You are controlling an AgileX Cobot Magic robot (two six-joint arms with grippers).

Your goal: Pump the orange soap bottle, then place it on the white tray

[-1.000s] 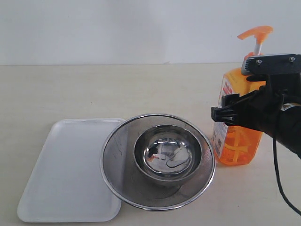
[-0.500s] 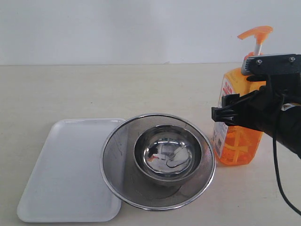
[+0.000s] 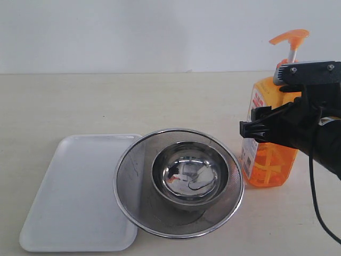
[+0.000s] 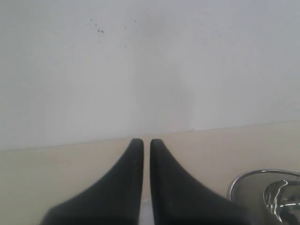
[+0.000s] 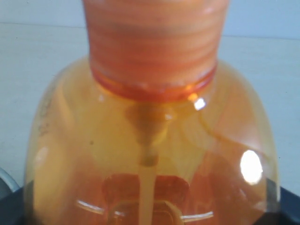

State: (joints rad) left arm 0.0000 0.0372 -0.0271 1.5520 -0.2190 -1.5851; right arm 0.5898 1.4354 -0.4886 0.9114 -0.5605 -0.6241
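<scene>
1. Nearest the camera, the white tray (image 3: pixel 74 197) is lying at about 8 o'clock in the exterior view and is carrying nothing. Its right edge is meeting the strainer's rim, though I cannot tell whether it is touching or tucked under.
2. The round steel strainer (image 3: pixel 133 176), with a shiny bowl (image 3: pixel 190 173) sitting in it, is occupying 6 o'clock. It is standing squarely between the tray and the bottle.
3. At 3 o'clock from the strainer, just beside its rim, the orange soap bottle (image 3: pixel 272 165) is standing upright on the table (image 3: pixel 160 101).
4. The right gripper (image 3: pixel 254 127) is reaching in from 3 o'clock. In its wrist view the dark fingers (image 5: pixel 8 208) are pressing against both flanks of the bottle (image 5: pixel 150 140), so it appears to be clamping the body.
5. Over the last second only the left gripper is shifting, coming down: right arm, bottle and strainer are all staying put. The pump head (image 3: pixel 290 37) is standing at full height with its white stem (image 3: pixel 292 53) showing, so I am judging the grip settled and the pump stroke not yet made.
6. The left gripper (image 4: pixel 146 145) is moving over the table with its fingers pressed nearly together, holding nothing. It is lying outside the exterior view.
7. Farther back, toward 12 o'clock, bare table is running to the wall (image 3: pixel 160 32). Carrying the bottle to the tray is likely requiring a lift over the strainer or a swing behind it, and the tall pump head is risking a tip.
</scene>
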